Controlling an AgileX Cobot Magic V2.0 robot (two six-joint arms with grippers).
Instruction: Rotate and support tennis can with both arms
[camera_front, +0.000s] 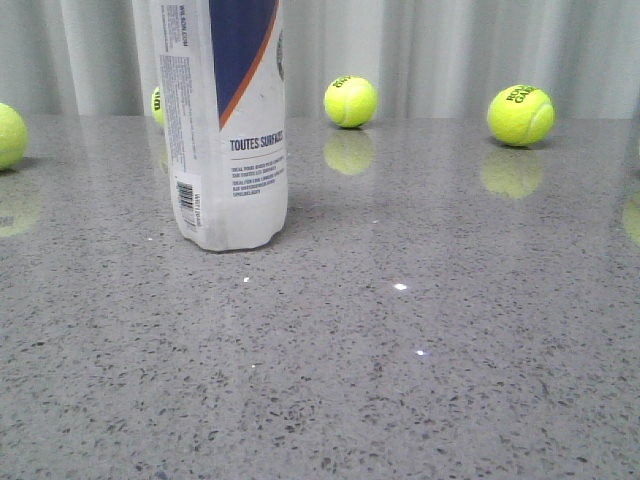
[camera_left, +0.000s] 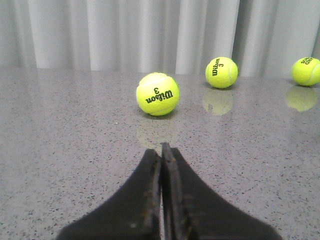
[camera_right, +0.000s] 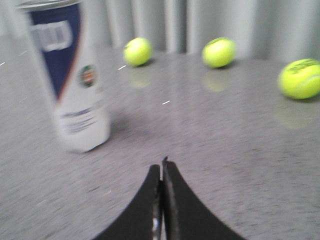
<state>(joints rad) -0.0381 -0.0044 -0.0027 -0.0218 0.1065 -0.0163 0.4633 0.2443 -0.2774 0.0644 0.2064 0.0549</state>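
**Tennis can upright and free on the desk, both grippers closed and clear of it**

Tennis can (camera_front: 228, 120), a tall white plastic tube with a navy panel, an orange stripe and black print, stands upright on its base in the upper left of the front view, its top cut off by the frame edge. It rests on the grey speckled stone desk (camera_front: 420, 380), and nothing touches it there. Standing on end gives both arms open access to its curved sides, which suits a task that asks one arm to turn it and the other to steady it.

In the right wrist view the can (camera_right: 75, 80) appears at the upper left, well apart from the right gripper (camera_right: 162, 162), whose black jaws are pressed together with nothing between them. That picture is blurred, so fine detail on the label cannot be read.

The left gripper (camera_left: 162, 147) also has its jaws together and empty; it points toward a yellow-green felt tennis ball (camera_left: 157, 94) marked with black lettering, lying near on the desk, with two more balls farther back by the pale curtain (camera_left: 150, 30).

Loose balls (camera_front: 350, 101) lie scattered along the far edge of the desk, away from the can, so they should not obstruct a grasp. The scene fits either arms yet to close in or arms that have let go.
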